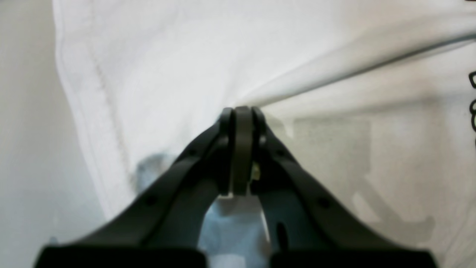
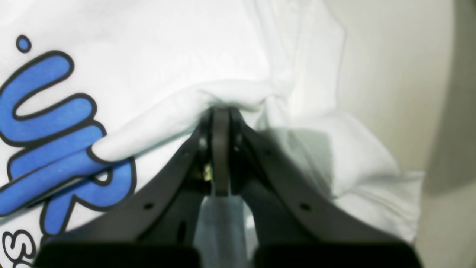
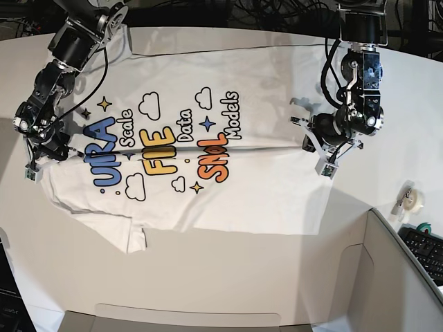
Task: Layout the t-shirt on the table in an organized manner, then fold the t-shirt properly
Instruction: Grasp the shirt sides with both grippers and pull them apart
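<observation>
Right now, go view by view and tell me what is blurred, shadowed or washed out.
Left wrist view: the left gripper is soft-focused and throws a grey shadow rightward over the t-shirt, whose white cloth is nearly washed out. Right wrist view: the right gripper is blurred, with a shadow beside it on the cloth. Base view: sharpest, evenly lit; both arms shadow the table.
</observation>
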`<state>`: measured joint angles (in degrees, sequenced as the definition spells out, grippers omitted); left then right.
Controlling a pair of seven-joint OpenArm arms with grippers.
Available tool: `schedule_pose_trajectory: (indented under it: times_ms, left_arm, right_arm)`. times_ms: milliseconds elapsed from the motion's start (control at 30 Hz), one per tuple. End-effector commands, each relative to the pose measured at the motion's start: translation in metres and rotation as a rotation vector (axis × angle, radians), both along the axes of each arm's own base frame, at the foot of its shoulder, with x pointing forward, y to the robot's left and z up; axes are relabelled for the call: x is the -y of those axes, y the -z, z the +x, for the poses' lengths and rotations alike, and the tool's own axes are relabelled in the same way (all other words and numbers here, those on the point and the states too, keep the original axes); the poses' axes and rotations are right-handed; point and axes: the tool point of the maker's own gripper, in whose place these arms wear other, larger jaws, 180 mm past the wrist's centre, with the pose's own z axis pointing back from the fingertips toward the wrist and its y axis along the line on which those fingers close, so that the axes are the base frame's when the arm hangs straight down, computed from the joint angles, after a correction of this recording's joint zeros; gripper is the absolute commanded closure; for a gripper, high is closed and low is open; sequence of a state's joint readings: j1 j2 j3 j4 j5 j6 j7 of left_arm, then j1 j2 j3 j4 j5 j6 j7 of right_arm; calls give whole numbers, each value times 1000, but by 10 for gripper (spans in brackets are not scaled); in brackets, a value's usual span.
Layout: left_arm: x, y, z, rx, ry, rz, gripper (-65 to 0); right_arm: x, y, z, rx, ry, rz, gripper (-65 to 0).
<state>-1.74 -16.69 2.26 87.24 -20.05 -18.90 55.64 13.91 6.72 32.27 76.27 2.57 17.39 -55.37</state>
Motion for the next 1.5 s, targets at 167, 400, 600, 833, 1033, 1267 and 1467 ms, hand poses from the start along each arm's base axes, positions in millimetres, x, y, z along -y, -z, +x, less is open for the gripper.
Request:
schedule_pose_trajectory:
  times_ms: [167, 400, 600, 833, 1033, 1267, 1467]
  left_arm:
    - [-16, 6, -4, -42, -28, 54, 0]
    - [-17, 10, 26, -36, -62, 19, 0]
    - [-19, 20, 40, -49, -90, -9, 0]
    - [-14, -1, 45, 14, -69, -4, -24]
    - [-6, -31, 48, 100, -34, 15, -191]
    - [7, -75, 48, 239, 14, 31, -178]
    - [7, -121, 26, 376, 15, 53, -178]
  right_arm:
    - [-28, 17, 21, -35, -132, -21, 0]
    - [-31, 24, 23, -27, -132, -6, 0]
    - [-30, 29, 22, -32, -131, -1, 0]
    - [-30, 23, 22, -9, -129, -10, 0]
    - [-22, -21, 23, 97, -134, -104, -33]
    - [-30, -65, 11, 214, -148, -188, -74]
    - [-33, -103, -23, 310, -94, -241, -74]
